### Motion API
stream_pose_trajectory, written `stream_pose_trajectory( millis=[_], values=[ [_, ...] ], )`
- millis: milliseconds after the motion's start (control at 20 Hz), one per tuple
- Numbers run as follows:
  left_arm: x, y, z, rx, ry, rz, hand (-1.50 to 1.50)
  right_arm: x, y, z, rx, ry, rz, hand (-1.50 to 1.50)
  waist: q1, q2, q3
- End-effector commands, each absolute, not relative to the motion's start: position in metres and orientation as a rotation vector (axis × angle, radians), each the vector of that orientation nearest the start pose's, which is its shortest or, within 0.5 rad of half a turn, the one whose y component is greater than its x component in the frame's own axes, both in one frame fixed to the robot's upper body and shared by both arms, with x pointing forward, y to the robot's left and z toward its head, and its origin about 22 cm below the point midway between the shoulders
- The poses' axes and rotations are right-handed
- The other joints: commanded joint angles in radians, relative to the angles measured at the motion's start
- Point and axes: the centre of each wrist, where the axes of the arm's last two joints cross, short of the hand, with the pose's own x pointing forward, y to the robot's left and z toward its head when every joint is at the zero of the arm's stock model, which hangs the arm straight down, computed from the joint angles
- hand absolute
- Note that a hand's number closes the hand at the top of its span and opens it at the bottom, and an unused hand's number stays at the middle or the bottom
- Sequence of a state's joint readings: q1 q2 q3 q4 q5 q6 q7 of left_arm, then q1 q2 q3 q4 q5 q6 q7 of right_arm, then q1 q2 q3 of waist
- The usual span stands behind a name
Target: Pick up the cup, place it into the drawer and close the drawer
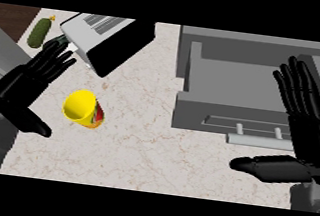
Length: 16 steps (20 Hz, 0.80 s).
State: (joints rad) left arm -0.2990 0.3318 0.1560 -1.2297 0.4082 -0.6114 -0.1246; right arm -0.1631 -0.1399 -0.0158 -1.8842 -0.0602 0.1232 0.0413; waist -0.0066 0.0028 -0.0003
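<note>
Yellow left of centre in the head view: a round yellow cup with a red and green print down its side (83, 109), resting on the pale marbled stone tabletop (158, 150), mouth wide toward the upper left, base toward the lower right; standing or leaning, hard to tell. Just beside it on the left, not touching, the black left hand (23, 83): fingers straight and fanned toward the upper right, thumb stuck out low, nothing held. Cup thus to the right of that palm, level with the gap between thumb and fingers, long axis slanting down and away from the hand. Across the tabletop to the right, well apart from the cup, a grey box-shaped drawer (215, 109), pulled open. Over its right part, the black right hand (311, 126), fingers straight and pointing up the view, thumb out to the left, likewise holding nothing. Judged from this: left hand by far the nearer, so probably a sideways close round the cup's wall, then a carry rightward to the drawer; task barely begun, cup not yet lifted. Farther up, a silver and black toaster (101, 40) and a long green cucumber (40, 32), both off the likely path.
</note>
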Motion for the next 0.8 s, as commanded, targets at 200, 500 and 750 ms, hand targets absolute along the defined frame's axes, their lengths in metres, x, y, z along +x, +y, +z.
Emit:
stream_pose_trajectory(
  millis=[200,500,750],
  values=[
    [0.323,0.351,-0.025,-0.396,-1.646,-0.262,-1.5,0.262,-0.244,0.124,0.067,-1.995,0.286,-1.5,-0.008,0.002,-0.001],
    [0.312,0.349,-0.067,-0.36,-1.596,-0.273,-1.5,0.257,-0.253,0.13,0.069,-1.997,0.273,-1.5,-0.012,0.002,-0.001],
    [0.294,0.38,-0.084,-0.336,-1.586,-0.239,-1.5,0.28,-0.253,0.128,0.1,-2.007,0.263,-1.5,-0.014,0.008,-0.002]
  ],
)
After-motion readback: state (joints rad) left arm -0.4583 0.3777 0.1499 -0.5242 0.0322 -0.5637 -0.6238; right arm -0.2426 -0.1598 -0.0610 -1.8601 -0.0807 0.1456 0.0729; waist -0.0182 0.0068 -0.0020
